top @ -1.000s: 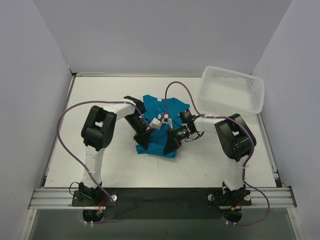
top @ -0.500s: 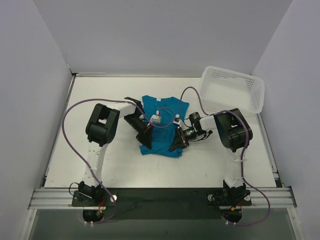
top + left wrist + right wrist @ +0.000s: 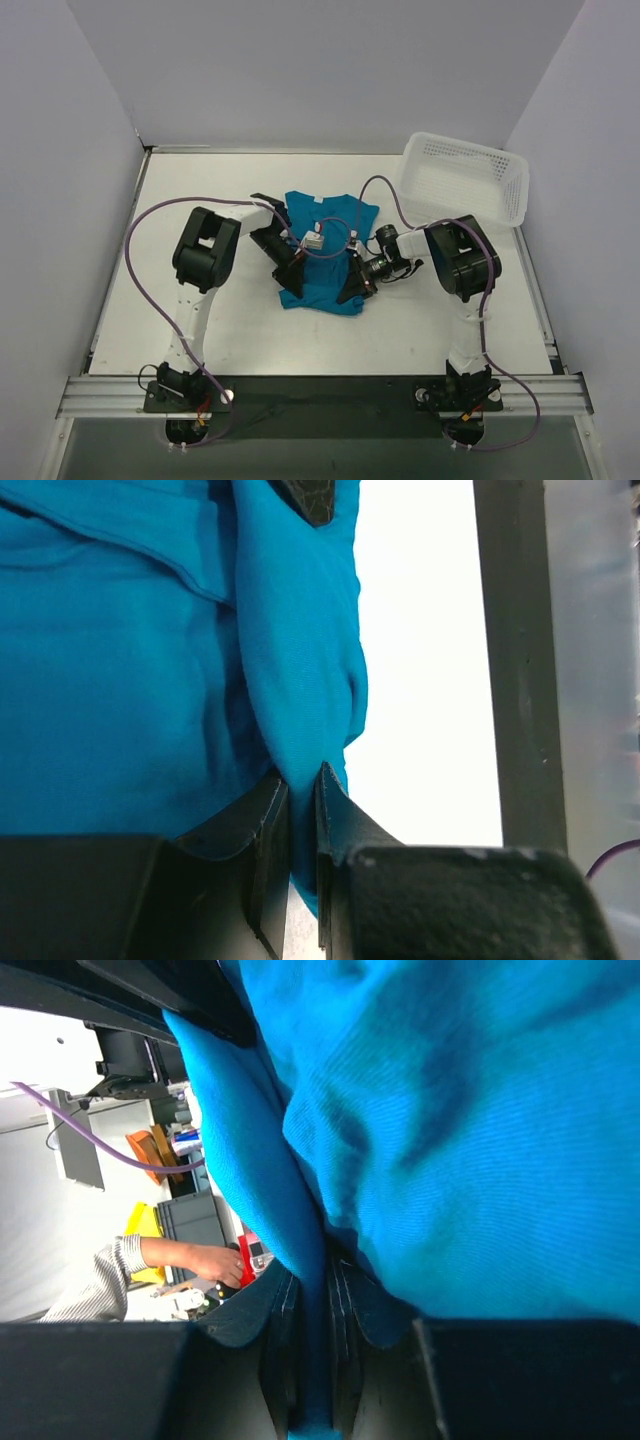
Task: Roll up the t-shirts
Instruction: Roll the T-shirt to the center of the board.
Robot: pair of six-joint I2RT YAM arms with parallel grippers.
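**Top view, left to right.** You are looking down on a white table with the arm bases at the near edge. The black two-finger left gripper is reaching inward and gripping the near left corner of the plain teal-blue short-sleeved cloth t-shirt. The t-shirt is lying at the middle of the table, with its collar pointing towards the far wall and its near edge running between the two grippers. The black two-finger right gripper is gripping the near right corner. Purple cables are looping over both arms. A white plastic mesh basket is sitting at the far right corner, well apart from the t-shirt.

**Left wrist view.** The left gripper is pinching a narrow fold of the t-shirt. Its fingers are standing almost together, with only cloth between them. Bare table is showing to the right of the fold.

**Right wrist view.** The right gripper is likewise clamping a thin ridge of the t-shirt. The cloth is filling most of the view.
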